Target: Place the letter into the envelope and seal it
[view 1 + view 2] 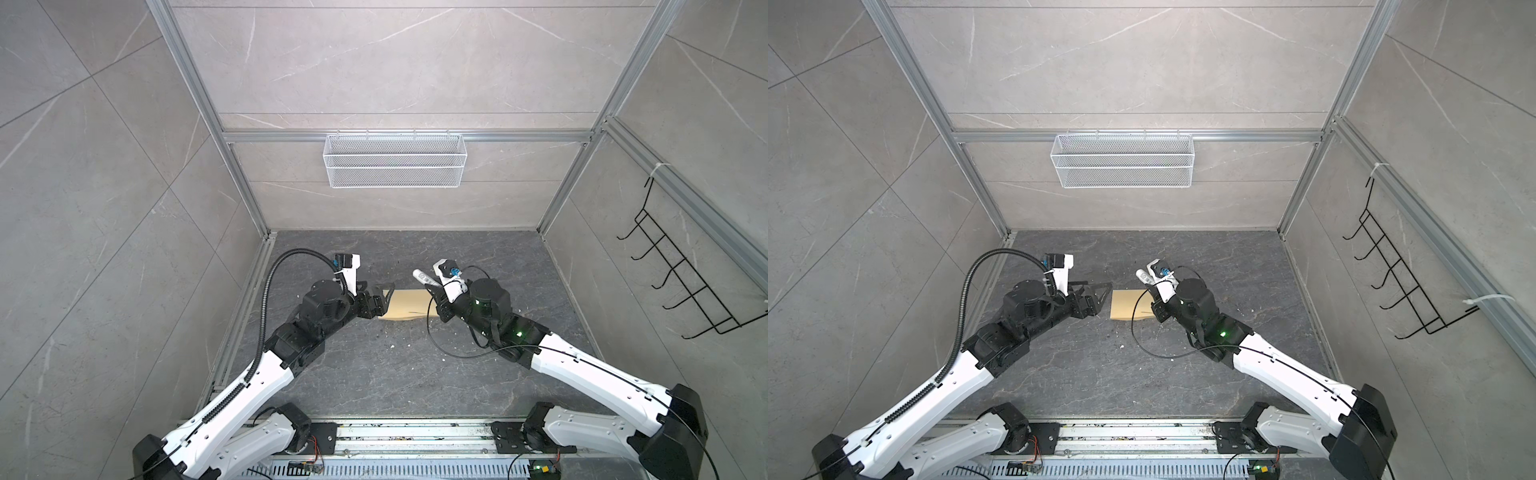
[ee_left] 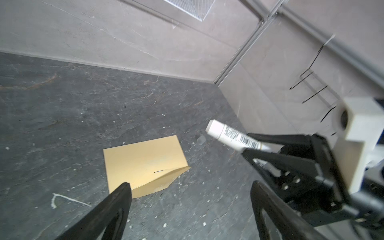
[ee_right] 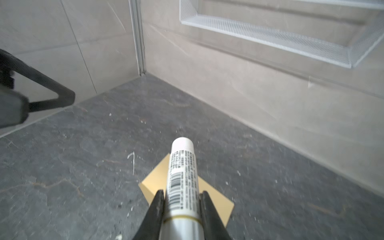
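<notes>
The tan envelope (image 1: pixel 409 305) (image 1: pixel 1128 304) lies flat on the dark floor between my two grippers. In the left wrist view the envelope (image 2: pixel 143 162) shows a fold near one end, with that end's edge slightly lifted. My left gripper (image 1: pixel 388 301) (image 2: pixel 190 184) stands wide open high above the envelope's left end and holds nothing. My right gripper (image 1: pixel 432 284) (image 3: pixel 182 192) is shut on a white glue stick (image 1: pixel 422 276) (image 3: pixel 182 164) high above the envelope's right end. The stick's capped end points toward the back wall. The letter is out of view.
A white mesh basket (image 1: pixel 395 160) hangs on the back wall. On the right wall there is a black wire rack (image 1: pixel 690 282). White specks dot the floor (image 1: pixel 395 365). A loose black cable (image 1: pixel 440 340) loops over the floor beside the right arm.
</notes>
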Motion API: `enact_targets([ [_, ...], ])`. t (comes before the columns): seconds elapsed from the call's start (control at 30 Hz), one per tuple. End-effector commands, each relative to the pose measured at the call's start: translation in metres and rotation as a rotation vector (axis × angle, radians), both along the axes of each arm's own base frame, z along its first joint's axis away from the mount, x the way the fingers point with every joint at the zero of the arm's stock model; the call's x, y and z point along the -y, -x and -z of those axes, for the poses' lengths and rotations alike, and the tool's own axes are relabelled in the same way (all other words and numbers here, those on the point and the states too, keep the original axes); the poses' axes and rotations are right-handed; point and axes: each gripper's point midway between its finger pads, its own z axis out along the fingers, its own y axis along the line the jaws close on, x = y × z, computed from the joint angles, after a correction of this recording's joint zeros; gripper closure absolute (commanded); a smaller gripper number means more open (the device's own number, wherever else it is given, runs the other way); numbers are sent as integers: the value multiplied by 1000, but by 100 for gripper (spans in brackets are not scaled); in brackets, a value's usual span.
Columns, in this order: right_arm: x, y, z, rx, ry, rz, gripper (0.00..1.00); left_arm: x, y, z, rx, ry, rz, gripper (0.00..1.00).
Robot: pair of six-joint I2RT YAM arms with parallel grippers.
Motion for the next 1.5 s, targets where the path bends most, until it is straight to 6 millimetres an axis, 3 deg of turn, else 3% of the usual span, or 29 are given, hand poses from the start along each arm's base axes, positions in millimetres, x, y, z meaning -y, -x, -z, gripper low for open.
enact_targets([
  [0.0, 25, 10, 23, -172, 84, 49, 99, 10, 10, 36, -2, -255, 125, 9],
  [0.23, 66, 5, 42, -301, 110, 156, 99, 75, 15, 88, 84, -533, 356, 15],
  [0.47, 89, 8, 48, -341, 113, 200, 100, 104, 0, 133, 59, -702, 475, 24],
  [0.67, 95, 10, 47, -342, 93, 208, 100, 114, -18, 163, 69, -845, 497, 30],
  [1.07, 99, 11, 46, -351, 88, 212, 100, 119, -33, 210, 41, -991, 534, 45],
  [1.33, 99, 11, 45, -357, 85, 211, 100, 118, -44, 231, 46, -1055, 512, 65],
  [1.47, 98, 13, 44, -363, 82, 204, 100, 119, -44, 237, 41, -1061, 515, 85],
])
